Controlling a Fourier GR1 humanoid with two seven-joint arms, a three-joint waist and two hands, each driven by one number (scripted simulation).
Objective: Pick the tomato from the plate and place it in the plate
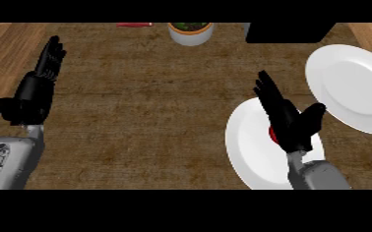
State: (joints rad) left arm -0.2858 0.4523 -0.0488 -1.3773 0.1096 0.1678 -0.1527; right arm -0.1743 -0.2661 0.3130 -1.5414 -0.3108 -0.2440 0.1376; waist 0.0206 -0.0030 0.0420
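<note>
Wood-grain brown worktop [145, 103] carries 2 smooth white round plates, we count: near plate [251, 147] and far plate [341, 86]. Our right hand [291, 120], fingers straight and apart, hovers over the near plate, hiding most of 1 red tomato [271, 133]. Our left hand [36, 88] rests open at the left edge.

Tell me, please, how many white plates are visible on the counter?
2. One plate lies at the lower right, under the right hand, with the tomato on it. The other plate lies farther right, cut by the view's edge. More plates may lie outside the view.
</note>
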